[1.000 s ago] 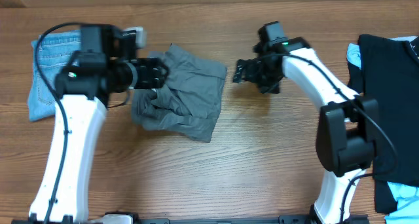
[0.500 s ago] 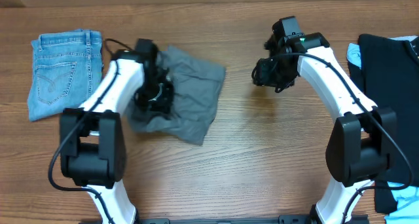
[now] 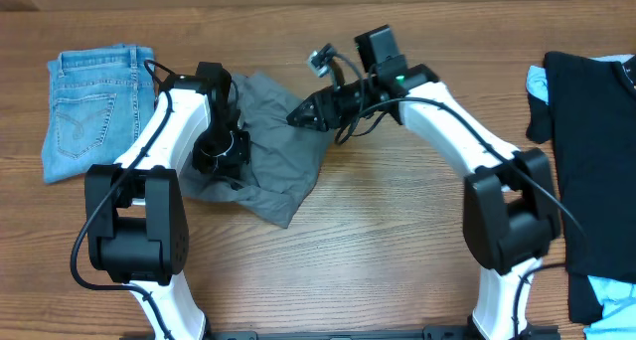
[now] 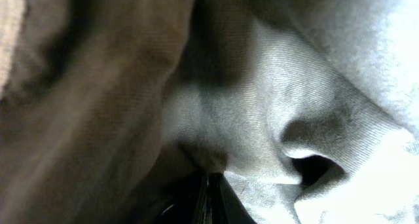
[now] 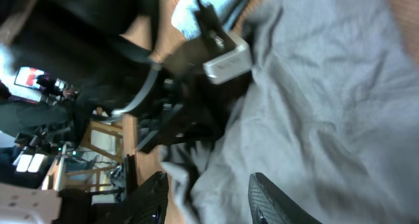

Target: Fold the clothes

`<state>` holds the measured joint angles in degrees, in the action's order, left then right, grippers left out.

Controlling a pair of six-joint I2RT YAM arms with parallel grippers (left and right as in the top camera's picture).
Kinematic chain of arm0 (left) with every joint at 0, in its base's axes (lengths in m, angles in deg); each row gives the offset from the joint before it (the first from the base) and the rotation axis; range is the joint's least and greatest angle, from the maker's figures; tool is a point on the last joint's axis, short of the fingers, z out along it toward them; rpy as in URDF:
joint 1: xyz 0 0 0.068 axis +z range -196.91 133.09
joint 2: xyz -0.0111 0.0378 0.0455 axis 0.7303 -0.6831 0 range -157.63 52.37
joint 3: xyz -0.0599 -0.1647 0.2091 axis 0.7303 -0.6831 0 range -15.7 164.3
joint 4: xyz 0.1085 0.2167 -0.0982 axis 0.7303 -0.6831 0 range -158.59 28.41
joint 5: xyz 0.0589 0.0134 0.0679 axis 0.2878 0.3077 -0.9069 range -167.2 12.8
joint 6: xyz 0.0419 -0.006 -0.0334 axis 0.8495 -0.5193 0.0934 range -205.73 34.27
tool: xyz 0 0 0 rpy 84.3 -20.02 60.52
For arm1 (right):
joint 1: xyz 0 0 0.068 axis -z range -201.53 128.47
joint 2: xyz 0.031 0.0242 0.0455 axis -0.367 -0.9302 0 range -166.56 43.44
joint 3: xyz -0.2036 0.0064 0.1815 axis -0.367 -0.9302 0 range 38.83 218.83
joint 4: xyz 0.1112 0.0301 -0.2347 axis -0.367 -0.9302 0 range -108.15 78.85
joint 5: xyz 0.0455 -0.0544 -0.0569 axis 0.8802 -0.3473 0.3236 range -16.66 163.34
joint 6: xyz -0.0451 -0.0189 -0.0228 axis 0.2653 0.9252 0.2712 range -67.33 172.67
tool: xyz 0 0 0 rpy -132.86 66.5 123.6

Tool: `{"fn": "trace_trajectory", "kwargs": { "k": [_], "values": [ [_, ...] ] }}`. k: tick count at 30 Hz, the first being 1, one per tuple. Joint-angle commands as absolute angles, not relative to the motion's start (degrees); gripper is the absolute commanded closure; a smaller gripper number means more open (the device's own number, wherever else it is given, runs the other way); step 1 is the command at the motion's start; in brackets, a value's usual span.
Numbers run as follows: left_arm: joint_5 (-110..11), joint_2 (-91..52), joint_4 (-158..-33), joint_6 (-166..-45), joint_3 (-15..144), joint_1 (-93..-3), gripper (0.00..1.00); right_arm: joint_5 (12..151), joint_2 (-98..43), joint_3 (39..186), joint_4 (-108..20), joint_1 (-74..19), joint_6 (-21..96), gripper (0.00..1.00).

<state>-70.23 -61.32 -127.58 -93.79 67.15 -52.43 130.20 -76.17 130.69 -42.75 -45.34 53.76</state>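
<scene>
The grey shorts (image 3: 283, 166) lie rumpled on the desk (image 3: 397, 251), slanting down-right. My left claw (image 3: 221, 153) looks clenched in their left side. My right claw (image 3: 298, 115), partly open, hovers at their upper-right corner, nearest it.

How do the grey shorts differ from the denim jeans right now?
The grey shorts lie crumpled and spread out; the denim jeans sit neatly folded. The shorts are plain grey; the jeans are light blue with a stitched pocket. The left tool and right tool are at the shorts; the jeans lie untouched. Both rest on the wooden table.
</scene>
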Motion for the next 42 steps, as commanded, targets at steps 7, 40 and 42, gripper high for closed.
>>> {"fn": "trace_trajectory", "kwargs": {
  "k": [7,40,42],
  "values": [
    [-78.0,-61.3,-126.0,-95.2,64.8,-52.2,0.84,111.6,-90.7,131.1,-35.4,-47.0,40.6,0.51],
    [-45.3,-76.9,-104.1,-92.4,85.2,-54.8,0.88,95.4,-62.8,131.8,-65.1,-31.5,44.2,0.25],
    [-50.7,-78.6,-105.1,-100.3,85.1,-51.6,0.89,94.8,-62.8,131.8,-66.7,-31.5,45.3,0.25]
  ]
}}
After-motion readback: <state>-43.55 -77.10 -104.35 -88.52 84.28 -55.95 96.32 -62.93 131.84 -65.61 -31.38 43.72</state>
